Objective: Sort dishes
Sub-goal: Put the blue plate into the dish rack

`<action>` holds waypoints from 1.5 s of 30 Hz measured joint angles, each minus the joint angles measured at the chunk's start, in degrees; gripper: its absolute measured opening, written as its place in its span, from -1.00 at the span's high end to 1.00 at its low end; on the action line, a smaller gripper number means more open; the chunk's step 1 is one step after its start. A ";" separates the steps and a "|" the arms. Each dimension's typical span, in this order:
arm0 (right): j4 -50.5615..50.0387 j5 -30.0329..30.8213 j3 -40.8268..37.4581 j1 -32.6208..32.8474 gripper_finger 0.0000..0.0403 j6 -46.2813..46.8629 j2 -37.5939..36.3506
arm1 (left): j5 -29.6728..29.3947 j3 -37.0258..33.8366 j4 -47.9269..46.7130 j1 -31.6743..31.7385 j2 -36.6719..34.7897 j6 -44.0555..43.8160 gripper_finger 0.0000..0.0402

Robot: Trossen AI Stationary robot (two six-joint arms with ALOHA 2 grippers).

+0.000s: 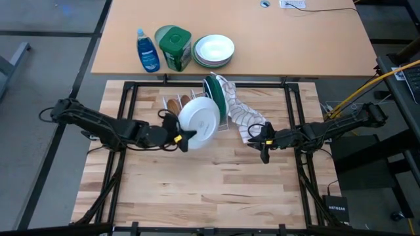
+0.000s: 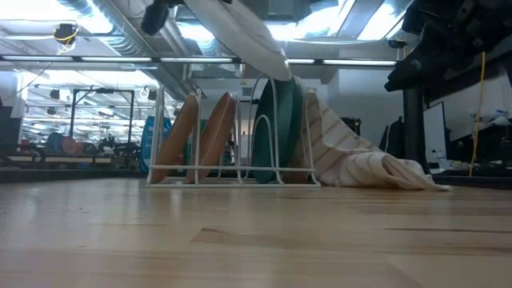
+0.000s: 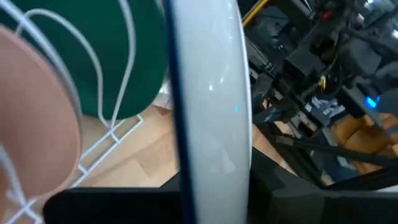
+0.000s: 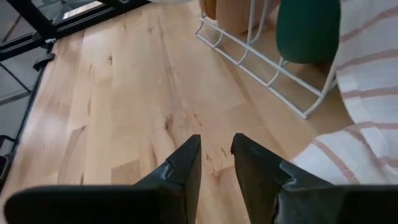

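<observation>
From above I see my left end effector (image 1: pixel 186 136) closed on the rim of the white dark-rimmed dish (image 1: pixel 199 122). It holds the dish in the air, tilted, with the pale underside turned up, just in front of the white wire rack (image 1: pixel 172 100). In the low view the dish (image 2: pixel 240 34) hangs above the rack (image 2: pixel 232 181) and does not touch it.

Two brown plates (image 2: pixel 200 138) stand on edge in the left slots of the rack. The dark green plate (image 2: pixel 280 130) stands on edge in a slot to their right. A striped cloth (image 1: pixel 243 118) lies beside the rack and leans on the green plate.

My right end effector (image 1: pixel 264 147) waits over the bare bench (image 1: pixel 197 190), near the cloth. Its two fingers (image 4: pixel 180 171) stand a little apart and nothing is between them.

On the far table I see a blue bottle (image 1: pixel 147 51), a green container (image 1: pixel 174 47) and a stack of white bowls (image 1: pixel 214 51).
</observation>
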 joint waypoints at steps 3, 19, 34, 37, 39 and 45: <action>-0.05 0.94 -0.02 0.00 0.51 -0.29 0.00 | -0.82 0.00 -2.03 0.02 -1.76 -2.90 0.84; 0.16 0.96 -0.04 -0.04 0.51 -1.36 0.00 | 1.59 0.00 -7.19 11.94 -5.30 -12.47 0.84; 0.17 1.74 -0.04 -0.04 0.51 -1.31 0.00 | 12.80 0.00 -7.18 25.40 -5.30 -17.63 0.84; 0.17 2.84 -0.05 -0.04 0.51 -1.29 0.00 | 13.83 0.00 -7.18 26.72 -5.30 -17.75 0.85; 0.16 3.87 -0.04 -0.04 0.51 -1.29 0.00 | 14.18 0.00 -7.18 27.32 -5.30 -17.75 0.84; 0.57 7.68 -0.05 -0.04 0.51 -1.29 0.47 | 14.86 0.04 -7.15 27.86 -4.14 -17.81 0.84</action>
